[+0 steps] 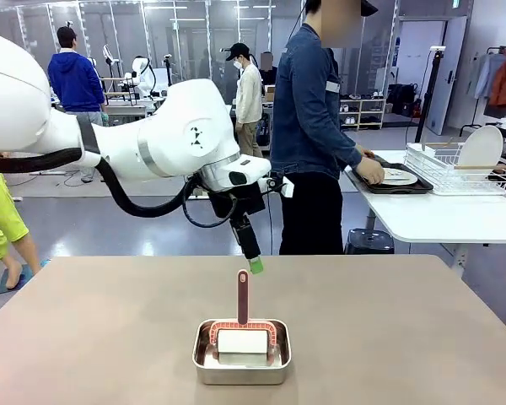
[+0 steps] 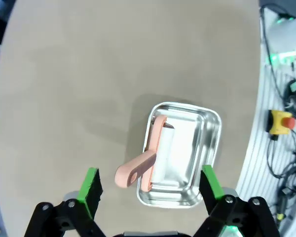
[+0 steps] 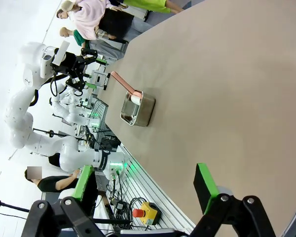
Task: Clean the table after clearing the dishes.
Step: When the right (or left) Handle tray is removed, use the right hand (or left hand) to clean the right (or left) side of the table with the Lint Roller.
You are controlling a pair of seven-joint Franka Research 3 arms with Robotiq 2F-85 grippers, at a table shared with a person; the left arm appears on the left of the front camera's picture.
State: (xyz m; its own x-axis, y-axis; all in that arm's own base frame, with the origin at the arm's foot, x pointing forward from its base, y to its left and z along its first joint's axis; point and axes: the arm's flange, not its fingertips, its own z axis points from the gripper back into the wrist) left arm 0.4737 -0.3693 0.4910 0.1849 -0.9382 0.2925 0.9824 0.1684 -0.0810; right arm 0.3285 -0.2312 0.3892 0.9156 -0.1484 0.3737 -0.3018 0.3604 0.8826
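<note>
The beige table (image 1: pixel 405 337) carries a small steel pan (image 1: pixel 242 353) holding a white roller with a pink frame, its handle (image 1: pixel 243 295) standing up. My left gripper (image 1: pixel 255 263) hangs open just above that handle. In the left wrist view the gripper (image 2: pixel 150 185) is open over the pan (image 2: pixel 187 163) and the handle (image 2: pixel 135 170), touching neither. My right gripper (image 3: pixel 144 182) is open over the bare table (image 3: pixel 237 74), far from the pan (image 3: pixel 138 109). One of the dishes, a white plate on a dark tray (image 1: pixel 398 177), lies on a side table under the person's hand.
The person (image 1: pixel 316 126) stands beyond the far edge, turned toward the white side table (image 1: pixel 438 215) with a wire rack (image 1: pixel 460 164) holding a plate. A red emergency button (image 2: pixel 281 121) and cables lie off the table's edge.
</note>
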